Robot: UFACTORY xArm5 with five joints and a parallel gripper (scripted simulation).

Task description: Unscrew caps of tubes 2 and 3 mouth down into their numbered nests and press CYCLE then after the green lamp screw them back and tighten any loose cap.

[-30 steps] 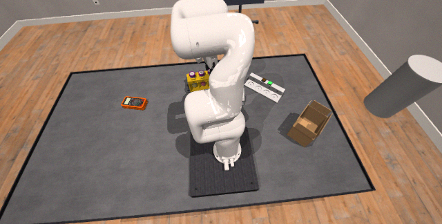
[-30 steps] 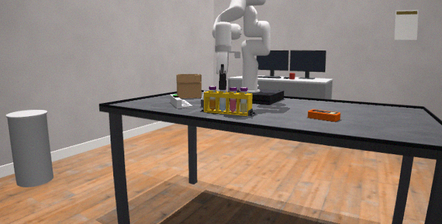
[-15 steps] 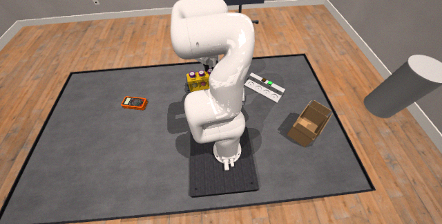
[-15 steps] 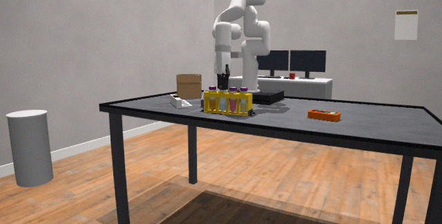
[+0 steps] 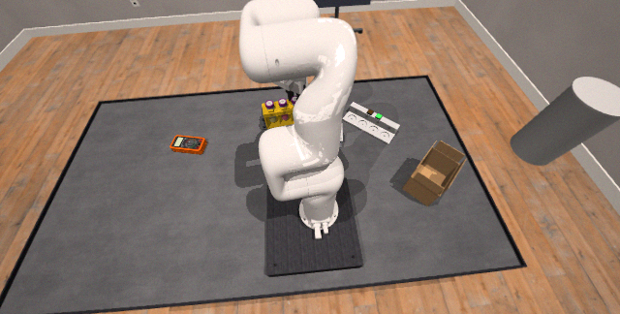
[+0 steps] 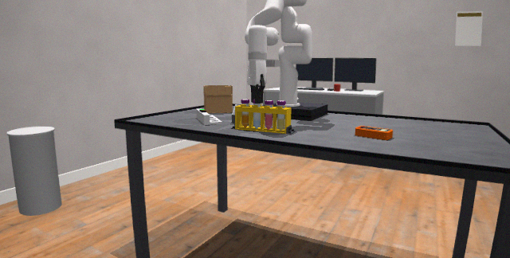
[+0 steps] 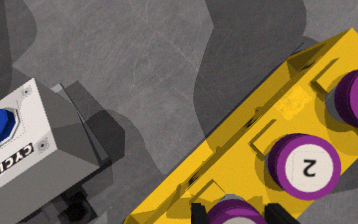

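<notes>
Now the gripper (image 7: 234,216) is pinching the purple cap of tube 3 (image 7: 235,209) in the yellow rack (image 7: 240,165) right under it, likely screwing it back on, needing more twisting.

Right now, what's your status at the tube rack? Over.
Gripper shut on tube 3's cap, on its tube in the yellow rack. Cap 2 on. Green lamp lit. Nothing blocking.
</notes>
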